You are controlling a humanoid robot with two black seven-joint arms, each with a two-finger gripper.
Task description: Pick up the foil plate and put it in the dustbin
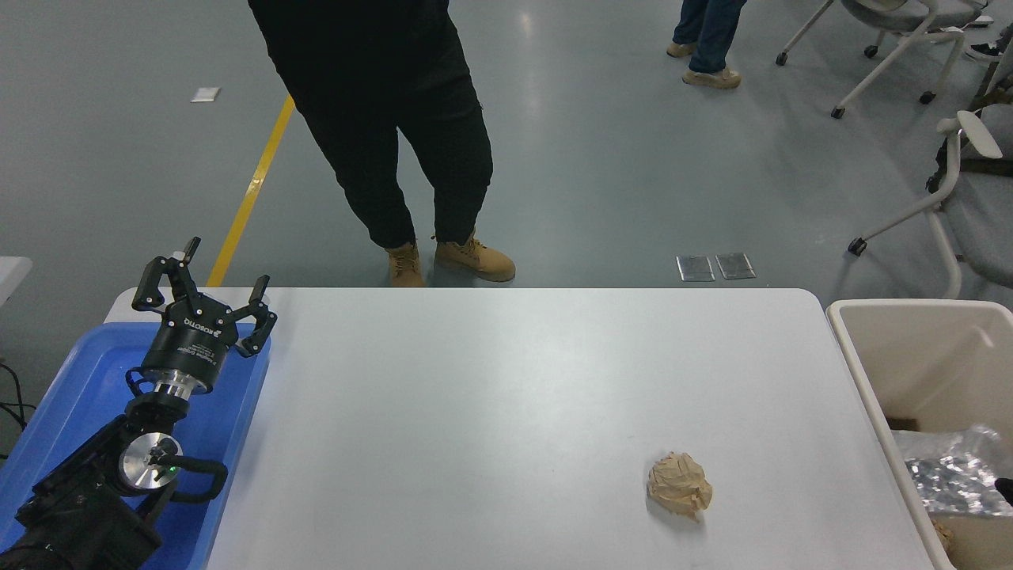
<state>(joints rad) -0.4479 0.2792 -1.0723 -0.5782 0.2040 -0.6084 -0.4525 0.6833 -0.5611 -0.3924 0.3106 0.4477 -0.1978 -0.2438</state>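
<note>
The foil plate (pixel 946 475), shiny crinkled silver, lies low inside the cream dustbin (pixel 864 372) at the table's right end. It rests against the bin's lower part, partly cut off by the picture edge. A small black piece, likely my right gripper (pixel 1004 489), shows at the right edge beside the foil; whether it touches the foil is unclear. My left gripper (pixel 214 273) is parked open over the blue tray at the lower left, holding nothing.
A crumpled tan paper ball (pixel 680 485) lies on the white table (pixel 506 380) toward the front right. A blue tray (pixel 79 380) sits under the left arm. A person in black trousers (pixel 396 142) stands at the far side. Office chairs (pixel 942 198) stand at the back right.
</note>
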